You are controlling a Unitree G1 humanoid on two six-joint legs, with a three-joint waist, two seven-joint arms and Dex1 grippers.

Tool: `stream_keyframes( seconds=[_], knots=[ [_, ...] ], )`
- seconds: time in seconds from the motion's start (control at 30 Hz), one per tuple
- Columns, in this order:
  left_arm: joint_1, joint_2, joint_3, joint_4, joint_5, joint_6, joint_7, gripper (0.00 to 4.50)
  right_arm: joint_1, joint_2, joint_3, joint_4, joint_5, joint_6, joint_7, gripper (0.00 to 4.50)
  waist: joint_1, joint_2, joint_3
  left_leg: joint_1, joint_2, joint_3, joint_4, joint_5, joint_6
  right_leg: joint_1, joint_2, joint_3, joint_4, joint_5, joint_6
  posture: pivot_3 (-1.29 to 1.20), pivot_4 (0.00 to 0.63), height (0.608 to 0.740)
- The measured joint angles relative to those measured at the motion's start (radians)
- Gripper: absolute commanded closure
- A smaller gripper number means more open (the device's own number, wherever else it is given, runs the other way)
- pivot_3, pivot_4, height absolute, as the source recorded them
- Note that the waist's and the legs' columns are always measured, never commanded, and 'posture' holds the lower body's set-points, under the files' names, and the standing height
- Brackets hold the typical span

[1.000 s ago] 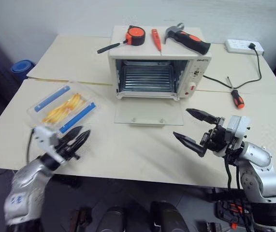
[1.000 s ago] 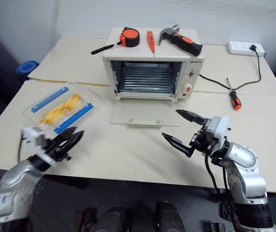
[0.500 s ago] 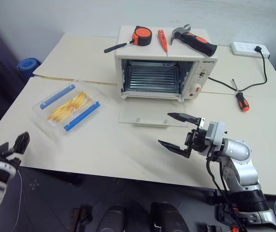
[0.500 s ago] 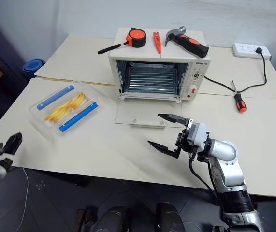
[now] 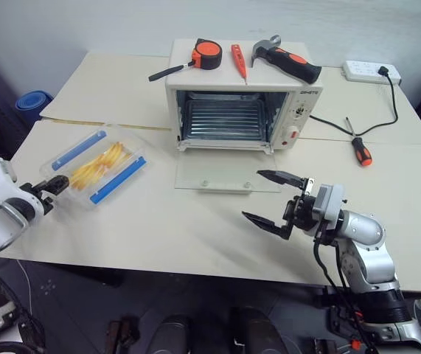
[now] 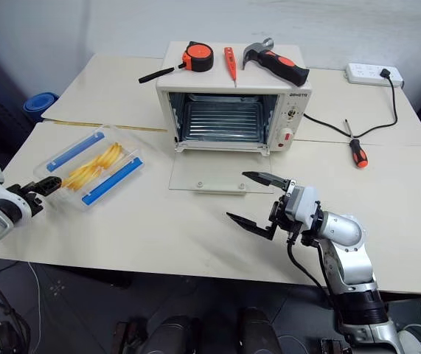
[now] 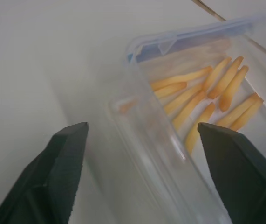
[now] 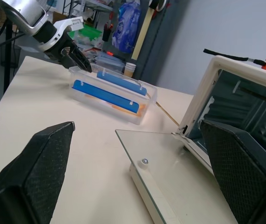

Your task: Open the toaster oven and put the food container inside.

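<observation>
The cream toaster oven (image 5: 239,110) stands at the back middle of the table, its glass door (image 5: 228,173) folded flat down and the wire rack showing inside. To its left lies the clear food container (image 5: 96,166) with two blue clips and yellow strips of food (image 7: 202,100). My left gripper (image 5: 51,186) is at the container's near short end; in the left wrist view it (image 7: 142,128) is open, with that end between the spread fingers (image 7: 58,172). My right gripper (image 5: 253,195) hangs open just in front of the lowered door, pointing left.
On the oven's top lie a tape measure (image 5: 206,54), a red screwdriver (image 5: 237,59), a hammer (image 5: 287,60) and a black tool (image 5: 167,71). A power strip (image 5: 372,71) with its cable and an orange screwdriver (image 5: 359,147) are at the right.
My left gripper has swung out past the table's left front edge and come in to the container's near end, opening wider. The right gripper has stayed open and moved a little to the left.
</observation>
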Motion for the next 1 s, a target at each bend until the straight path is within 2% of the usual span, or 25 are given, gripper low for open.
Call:
stream_keyframes(
  seconds=[0.17, 0.3, 0.33, 0.5, 0.63, 0.87, 1.0],
  knots=[
    [-0.059, 0.01, -0.009, 0.093, 0.052, -0.001, -0.053, 2.98, 0.015, -0.001, -0.002, -0.002, -0.007, 0.0, -0.022, 0.0, -0.002, 0.0, 0.0, 0.0, 0.0, 0.0, 0.0, 0.0, -0.001, -0.001, 0.0, 0.0, 0.0, 0.0, 0.0, 0.0, 0.15, 0.74],
    [-0.072, 0.065, -0.01, 0.153, 0.088, 0.008, -0.116, 4.15, 0.03, -0.009, -0.003, -0.003, -0.013, -0.001, -0.032, 0.0, -0.006, 0.0, 0.0, 0.0, 0.0, 0.001, -0.001, 0.0, -0.001, -0.001, 0.0, 0.0, 0.0, 0.0, 0.0, 0.0, 0.15, 0.74],
    [-0.074, 0.092, -0.016, 0.162, 0.095, 0.023, -0.141, 4.29, 0.032, -0.011, -0.003, -0.003, -0.014, -0.001, -0.035, 0.0, -0.005, 0.0, 0.0, 0.0, 0.0, 0.0, -0.001, 0.0, -0.001, -0.001, 0.0, 0.0, 0.0, 0.0, 0.0, 0.0, 0.15, 0.74],
    [-0.113, 0.194, -0.065, 0.144, 0.118, 0.089, -0.248, 4.3, 0.044, -0.02, -0.003, -0.003, -0.014, -0.003, -0.039, 0.0, 0.002, -0.001, 0.001, -0.001, 0.0, 0.0, 0.0, 0.0, -0.001, -0.001, -0.001, 0.0, 0.0, 0.0, 0.0, 0.0, 0.15, 0.74],
    [-0.18, 0.204, -0.104, 0.068, 0.114, 0.177, -0.289, 4.3, 0.057, -0.036, -0.007, -0.002, -0.014, -0.006, -0.039, 0.0, 0.005, -0.001, 0.001, -0.001, -0.001, -0.001, 0.0, 0.0, -0.001, 0.0, -0.001, 0.0, 0.0, 0.0, 0.0, 0.0, 0.15, 0.74],
    [-0.379, 0.026, -0.203, -0.05, 0.114, 0.312, -0.249, 4.3, 0.094, -0.043, -0.032, 0.002, -0.025, -0.024, -0.055, 0.0, 0.0, -0.002, 0.001, -0.001, -0.001, 0.0, 0.0, 0.001, -0.001, -0.001, 0.0, 0.0, 0.003, 0.0, 0.001, 0.0, 0.15, 0.74],
    [-0.482, -0.132, -0.308, -0.047, 0.179, 0.334, -0.197, 4.3, 0.147, -0.044, -0.046, -0.012, -0.032, -0.024, -0.079, 0.0, 0.005, -0.002, 0.001, -0.002, -0.001, 0.0, 0.001, 0.002, -0.002, -0.001, 0.0, 0.0, 0.005, 0.0, 0.001, 0.0, 0.15, 0.74]
  ],
)
